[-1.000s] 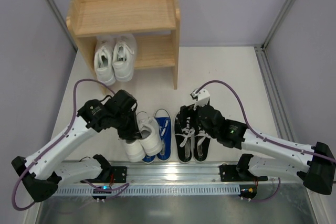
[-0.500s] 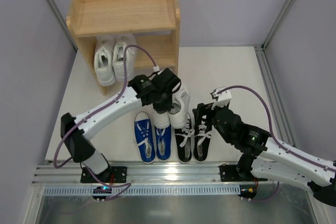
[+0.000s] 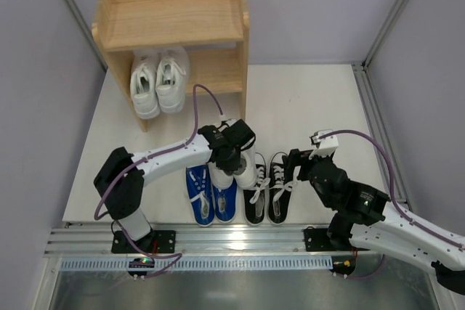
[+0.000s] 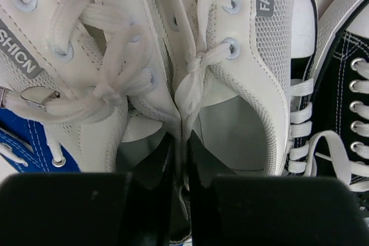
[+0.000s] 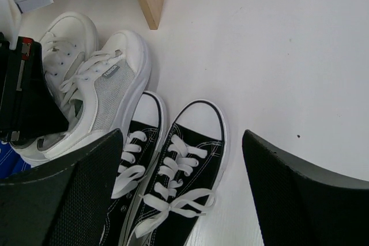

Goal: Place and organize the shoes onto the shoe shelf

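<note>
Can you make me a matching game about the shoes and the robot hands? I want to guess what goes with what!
Things:
1 blue pair
2 black pair
3 left end effector
4 shoe shelf

Places or states:
A has a white pair on its lower tier
B shut on the other white pair
C on the table, nearest the open right end effector
D leftmost on the table

Pairs: 1-D, 2-C, 3-B, 4-A

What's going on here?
The left gripper is shut on a white sneaker pair, pinching their inner collars together, above the blue pair and black pair near the arms. The right gripper is open by the black pair, holding nothing. A second white pair sits on the wooden shoe shelf's lower tier.
</note>
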You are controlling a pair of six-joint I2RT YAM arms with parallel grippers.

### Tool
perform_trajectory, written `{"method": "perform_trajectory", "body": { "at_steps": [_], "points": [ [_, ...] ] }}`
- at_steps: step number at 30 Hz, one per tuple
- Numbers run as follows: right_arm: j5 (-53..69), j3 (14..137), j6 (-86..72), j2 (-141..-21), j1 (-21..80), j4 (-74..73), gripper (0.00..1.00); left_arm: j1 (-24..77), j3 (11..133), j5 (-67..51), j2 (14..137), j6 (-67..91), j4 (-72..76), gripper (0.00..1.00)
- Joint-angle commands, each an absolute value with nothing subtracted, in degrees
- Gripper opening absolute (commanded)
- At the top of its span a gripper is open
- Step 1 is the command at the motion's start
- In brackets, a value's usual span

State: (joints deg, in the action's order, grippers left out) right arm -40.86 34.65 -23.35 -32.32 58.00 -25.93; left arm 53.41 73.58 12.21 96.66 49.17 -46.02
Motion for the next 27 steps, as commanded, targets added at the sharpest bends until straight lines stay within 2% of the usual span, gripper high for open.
{"method": "perform_trajectory", "body": {
  "at_steps": [1, 2, 3, 6, 9, 11, 14, 15, 20, 27],
  "points": [
    [-40.96, 34.8, -24.78, -33.92, 58.1, -25.93, 0.85, 53.26, 70.49, 13.18, 98.34, 49.57, -45.97, 0.13],
    [-40.61, 34.8, -25.05, -34.45, 58.1, -25.93, 0.85, 53.35, 70.58, 13.97, 98.52, 49.66, -45.88, 0.21],
    [-40.43, 34.89, -25.14, -34.8, 58.01, -25.58, 0.85, 53.26, 70.84, 14.5, 98.7, 49.75, -45.97, 0.34],
    [-39.46, 34.89, -25.58, -35.77, 58.1, -25.31, 0.85, 53.35, 72.33, 16.25, 98.61, 50.36, -46.32, 0.49],
    [-39.2, 35.07, -25.58, -35.86, 58.1, -25.4, 0.85, 53.35, 73.65, 18.36, 98.35, 50.89, -46.94, 0.53],
    [-39.11, 35.16, -25.58, -35.6, 58.1, -25.58, 0.85, 53.35, 73.74, 19.24, 98.61, 50.98, -46.93, 0.49],
    [-39.2, 35.24, -25.49, -35.07, 58.01, -25.84, 0.85, 53.26, 73.48, 20.56, 100.89, 51.06, -47.02, 0.22],
    [-39.29, 35.24, -25.49, -34.89, 58.09, -26.1, 0.85, 53.35, 73.39, 20.04, 102.64, 50.98, -47.02, 0.01],
    [-39.73, 35.33, -25.66, -33.49, 58.1, -27.68, 0.85, 54.4, 72.6, 19.85, 102.49, 51.94, -47.19, 0.0],
    [-40.87, 35.24, -25.14, -32.26, 58.1, -28.04, 0.85, 59.77, 87.96, 32.51, 92.56, 52.12, -59.67, 0.0]
  ]
}}
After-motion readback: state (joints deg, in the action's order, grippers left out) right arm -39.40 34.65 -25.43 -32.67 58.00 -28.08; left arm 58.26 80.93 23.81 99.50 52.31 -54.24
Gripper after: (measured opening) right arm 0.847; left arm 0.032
